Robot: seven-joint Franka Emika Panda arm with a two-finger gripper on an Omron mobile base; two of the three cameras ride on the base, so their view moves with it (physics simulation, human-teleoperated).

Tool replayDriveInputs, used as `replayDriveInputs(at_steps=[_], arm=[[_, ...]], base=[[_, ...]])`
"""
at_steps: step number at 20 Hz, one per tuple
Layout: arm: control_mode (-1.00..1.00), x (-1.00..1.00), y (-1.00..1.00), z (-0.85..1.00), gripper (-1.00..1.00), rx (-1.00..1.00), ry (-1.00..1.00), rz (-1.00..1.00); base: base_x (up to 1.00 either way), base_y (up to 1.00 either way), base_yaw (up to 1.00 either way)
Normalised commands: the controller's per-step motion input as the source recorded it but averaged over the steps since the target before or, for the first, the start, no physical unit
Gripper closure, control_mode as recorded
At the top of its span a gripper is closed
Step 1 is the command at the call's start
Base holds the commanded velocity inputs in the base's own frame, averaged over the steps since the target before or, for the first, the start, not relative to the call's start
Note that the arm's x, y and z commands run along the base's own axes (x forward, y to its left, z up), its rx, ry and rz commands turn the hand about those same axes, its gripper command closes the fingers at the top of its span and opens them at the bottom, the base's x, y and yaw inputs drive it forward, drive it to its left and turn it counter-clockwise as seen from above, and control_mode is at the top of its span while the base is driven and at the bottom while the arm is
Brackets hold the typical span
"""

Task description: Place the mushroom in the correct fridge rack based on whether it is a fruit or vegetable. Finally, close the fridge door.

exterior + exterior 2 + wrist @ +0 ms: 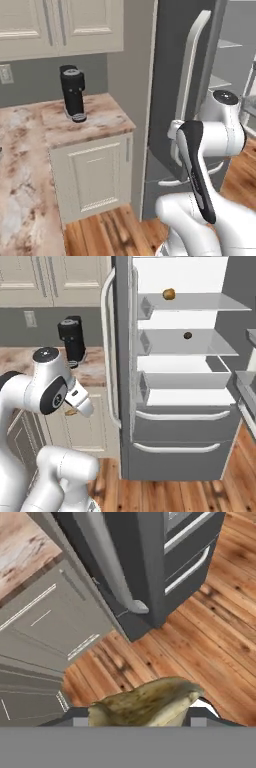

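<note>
My gripper point(140, 720) is shut on the mushroom point(145, 704), a lumpy tan-beige piece that sits between the two finger tips low in the hand view. From the right base view the mushroom point(70, 412) peeks out under the hand, in front of the counter cabinet and left of the open fridge door point(120, 356). The fridge rack point(210, 303), the topmost glass shelf, is far up and to the right of the hand. An orange-brown round item point(169, 294) rests on it.
A small dark ball point(187, 335) lies on the second shelf. A black coffee machine point(73, 94) stands on the marble counter point(30, 150). The door's long grey handle point(107, 346) is close to my hand. Wooden floor point(210, 627) lies below.
</note>
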Motion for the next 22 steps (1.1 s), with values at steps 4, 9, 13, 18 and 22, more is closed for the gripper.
replayDriveInputs(at_steps=[4,9,13,18,22], arm=[[1.0,0.0,0.0,0.0,1.0,0.0,0.0,0.0],[1.0,0.0,0.0,0.0,1.0,0.0,0.0,0.0],[1.0,0.0,0.0,0.0,1.0,0.0,0.0,0.0],[1.0,0.0,0.0,0.0,1.0,0.0,0.0,0.0],[1.0,0.0,0.0,0.0,1.0,0.0,0.0,0.0]], base=[[-0.49,-1.0,-0.41],[0.27,-1.0,-0.17],[0.93,-0.97,0.17],[0.46,-0.46,0.58],[0.45,-0.2,0.5]])
